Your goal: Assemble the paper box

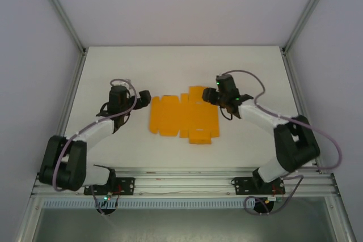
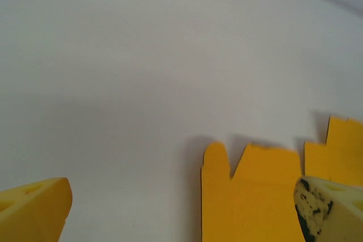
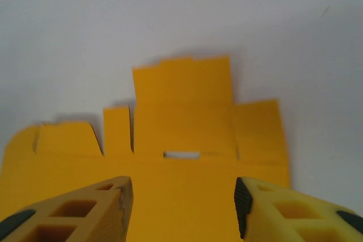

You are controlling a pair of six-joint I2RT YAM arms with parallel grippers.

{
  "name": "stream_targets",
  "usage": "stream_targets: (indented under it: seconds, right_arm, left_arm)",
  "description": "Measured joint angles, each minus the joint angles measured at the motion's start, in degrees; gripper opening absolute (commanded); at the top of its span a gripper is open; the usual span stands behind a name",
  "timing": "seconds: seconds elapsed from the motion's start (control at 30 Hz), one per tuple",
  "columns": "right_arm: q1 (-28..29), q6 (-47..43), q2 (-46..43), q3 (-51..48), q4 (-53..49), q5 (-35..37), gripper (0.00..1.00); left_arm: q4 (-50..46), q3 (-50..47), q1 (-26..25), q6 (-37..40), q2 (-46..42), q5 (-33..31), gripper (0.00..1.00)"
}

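The paper box (image 1: 184,118) lies as a flat orange-yellow cutout sheet at the middle of the white bench (image 1: 181,66), creased, with flaps jutting from its upper and lower edges in the top view. The left arm (image 1: 96,131) reaches in from the lower left, and the left jaws sit just beside the sheet's left edge. The right arm (image 1: 266,120) comes from the lower right, with the right jaws over the sheet's upper right part. In the left wrist view the paper box (image 2: 255,196) fills the lower right of the frame, its notched flaps pointing upward. The left jaws stand wide open there, 1 yellow pad (image 2: 34,211) at the lower left over bare bench and 1 scuffed pad (image 2: 334,208) at the lower right above the card. In the right wrist view the sheet spreads across the middle, with a small slot (image 3: 181,155) cut along a crease. The right jaws stand apart at the bottom edge, and flat card shows in the gap between them. Whether they touch the card I cannot tell.
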Motion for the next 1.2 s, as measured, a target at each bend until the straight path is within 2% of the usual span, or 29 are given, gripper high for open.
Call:
stream_targets:
  seconds: [0.23, 0.4, 0.47, 0.73, 0.9, 1.1, 1.17, 1.2]
  right_arm:
    - [0.4, 2.9, 10.3, 2.3, -6.1, -0.3, 0.44]
    - [0.4, 4.1, 11.0, 2.1, -5.4, 0.1, 0.43]
    - [0.4, 4.5, 10.9, 1.5, -4.1, 0.0, 0.43]
    - [0.3, 5.6, 11.0, 0.3, -0.2, -0.2, 0.43]
    - [0.2, 6.0, 11.2, 0.0, 1.2, -0.2, 0.43]
    - [0.1, 5.7, 11.2, -0.3, 2.3, -0.1, 0.48]
    - [0.0, 5.0, 10.8, -0.3, 2.1, -0.1, 0.57]
    - [-0.2, 4.6, 10.3, -0.3, 1.5, -0.4, 0.62]
  left_arm:
    - [-1.9, 1.7, -2.0, -1.5, 8.5, 9.6, 1.00]
    - [-2.0, 2.6, -2.9, -1.4, 12.0, 14.9, 0.99]
    - [-1.5, 3.0, -3.1, -1.1, 12.8, 16.3, 0.96]
    - [5.7, 3.7, -3.6, -4.9, 17.5, 24.7, 0.62]
    - [8.9, 3.1, -4.5, -8.2, 17.4, 29.0, 0.54]
    - [6.1, 3.9, -5.6, -7.3, 15.1, 27.4, 0.14]
    - [4.7, 4.6, -6.4, -7.0, 13.9, 26.3, 0.00]
    - [4.3, 4.9, -6.7, -7.1, 13.0, 25.6, 0.00]
